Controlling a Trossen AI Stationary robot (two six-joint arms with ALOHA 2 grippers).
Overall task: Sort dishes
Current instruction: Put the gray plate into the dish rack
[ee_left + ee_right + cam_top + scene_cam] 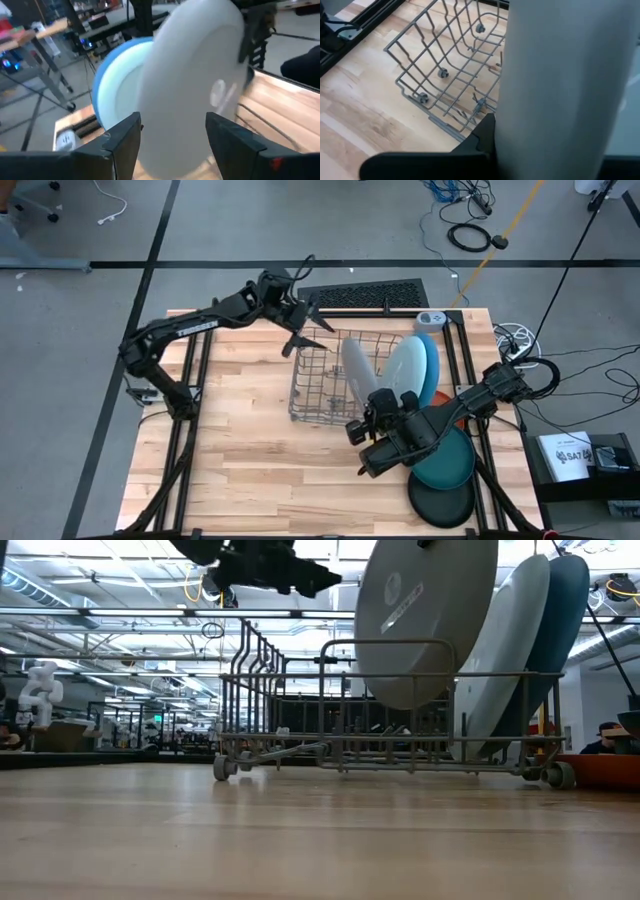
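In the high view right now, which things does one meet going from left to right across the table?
Left gripper, open above the rack's far left corner → wire dish rack → grey plate, held up over the rack by the right gripper → pale blue plate → blue plate.

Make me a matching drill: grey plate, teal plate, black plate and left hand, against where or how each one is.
1. grey plate
2. teal plate
3. black plate
4. left hand

A. flat at the table's near edge
B. open, over the wire rack
C. on edge, gripped by the right hand
D. flat, partly under the right arm

Pairs: 1-C, 2-D, 3-A, 4-B
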